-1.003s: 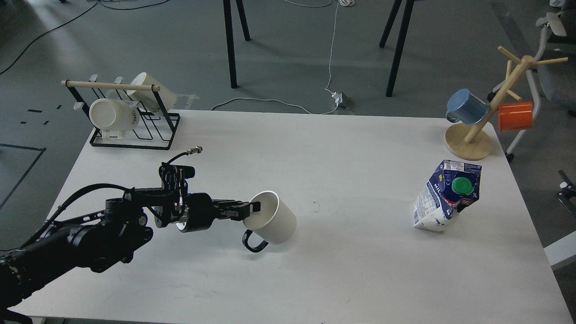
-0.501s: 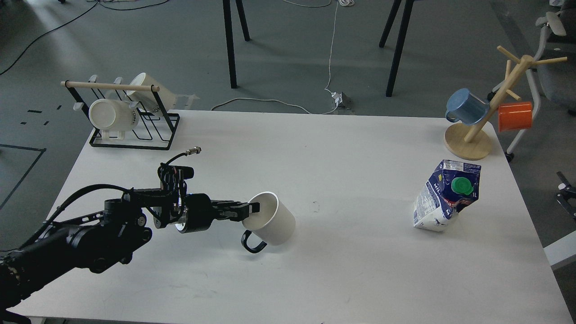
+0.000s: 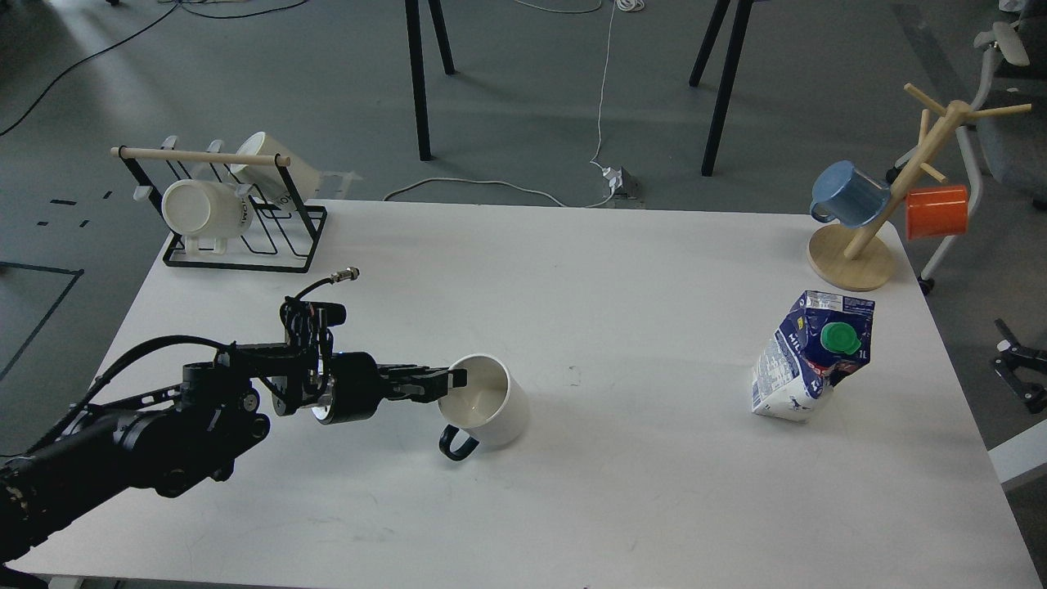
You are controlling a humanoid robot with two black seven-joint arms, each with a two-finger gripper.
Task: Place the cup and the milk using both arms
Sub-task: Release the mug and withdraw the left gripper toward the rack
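**L pincer on cup rim, milk far right**

L gripper [image 3: 452, 381] clamped on near-left rim of white cup [image 3: 484, 400]; one finger inside, one outside. Cup sits about upright on table [image 3: 622, 507], mouth up, nothing visible inside, black handle toward the near side. R gripper partly in view at right edge. Milk carton [image 3: 810, 356], green cap, leans on table's right side, well apart from cup. Wire rack [image 3: 233, 217] far left holds 2 white mugs; wooden mug tree [image 3: 879, 217] far right carries blue + orange mugs.
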